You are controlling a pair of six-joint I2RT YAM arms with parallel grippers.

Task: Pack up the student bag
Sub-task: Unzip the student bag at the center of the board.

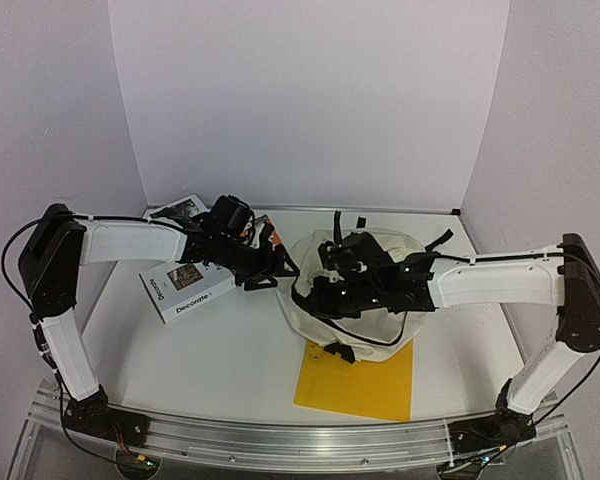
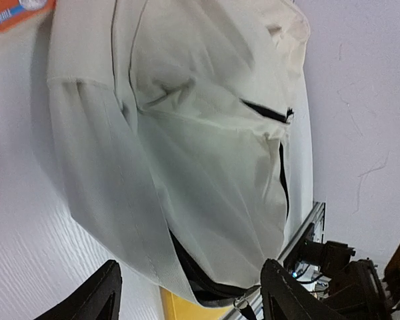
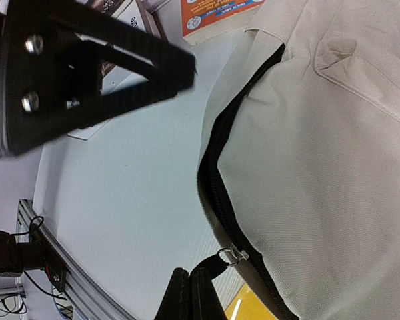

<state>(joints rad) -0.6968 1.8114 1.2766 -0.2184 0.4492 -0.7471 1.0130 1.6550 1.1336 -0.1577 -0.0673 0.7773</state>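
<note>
When seen from above, the bag point(image 1: 365, 300) sits in the middle of the white table point(image 1: 230, 350), soft and cream with black straps. Its near edge lies on a yellow sheet point(image 1: 360, 385). The left gripper point(image 1: 265, 270) is just beside the bag's left side, and a white book point(image 1: 185, 290) lies under that arm. The right gripper point(image 1: 325, 295) reaches over the bag from the right and holds its zipper tab. From the left wrist, the bag fills most of the view. The two black fingers point(image 2: 93, 300) stand far apart at the bottom. They are open and hold nothing, and the bag's low edge hangs between them. A corner of an orange book point(image 2: 13, 17) shows at the top left. From the right wrist, the two fingers point(image 3: 180, 297) are pressed tight together at the bottom. They pinch a small black tab point(image 3: 212, 267) joined to a metal ring point(image 3: 230, 255) on the bag's black zipper point(image 3: 217, 193). The left gripper shows as a big black shape at the top left, apart from the bag.
</note>
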